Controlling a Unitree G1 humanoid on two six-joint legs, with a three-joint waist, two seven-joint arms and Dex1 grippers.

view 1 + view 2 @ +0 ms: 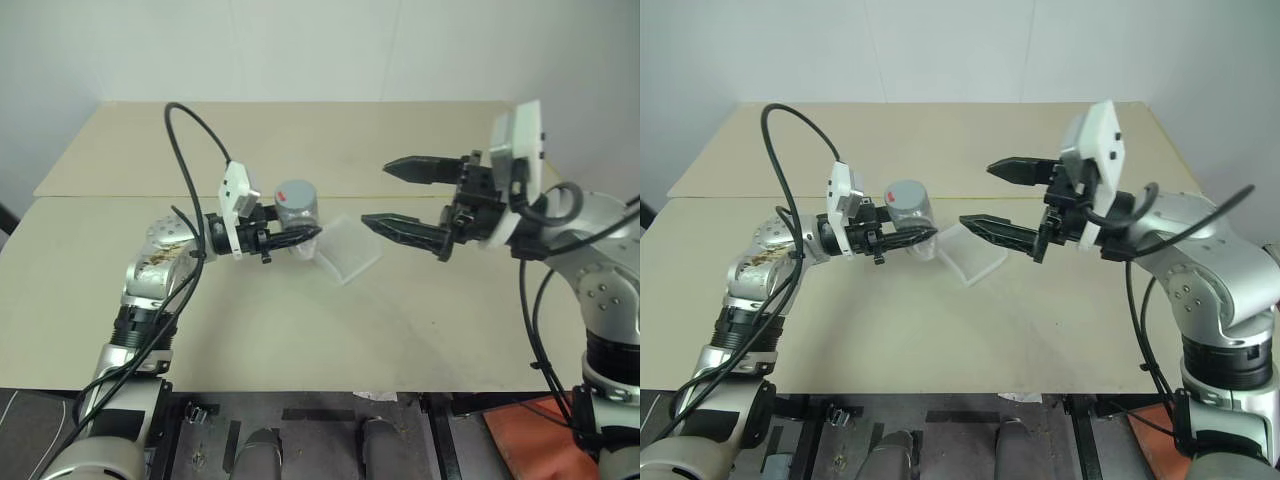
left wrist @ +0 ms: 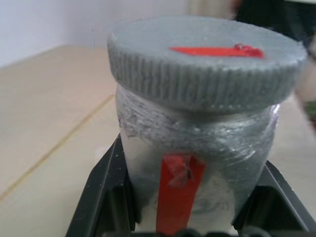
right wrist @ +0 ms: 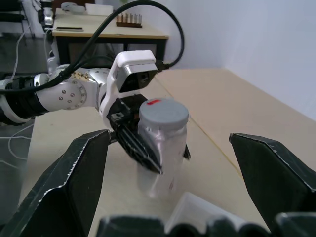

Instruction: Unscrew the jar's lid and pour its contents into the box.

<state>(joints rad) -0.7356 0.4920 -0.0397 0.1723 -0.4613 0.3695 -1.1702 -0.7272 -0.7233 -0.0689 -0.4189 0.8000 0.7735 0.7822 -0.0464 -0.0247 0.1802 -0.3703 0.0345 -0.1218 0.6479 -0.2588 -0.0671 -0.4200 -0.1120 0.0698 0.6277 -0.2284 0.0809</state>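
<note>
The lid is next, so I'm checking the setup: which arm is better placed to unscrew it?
Right: its gripper is open and faces the lid, while the left gripper is shut on the jar.

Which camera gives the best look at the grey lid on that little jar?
The left wrist view: the lid sits close up, showing its ribbed edge and red mark. The right wrist view shows it smaller, from above; both eye views show it small, above the left end effector.

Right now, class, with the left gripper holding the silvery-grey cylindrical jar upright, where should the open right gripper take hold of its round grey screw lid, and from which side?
Grip the round grey screw lid by its ribbed rim, coming level from the jar's free side opposite the left gripper. The lid stands clear above that gripper, and the right gripper already faces it.
</note>
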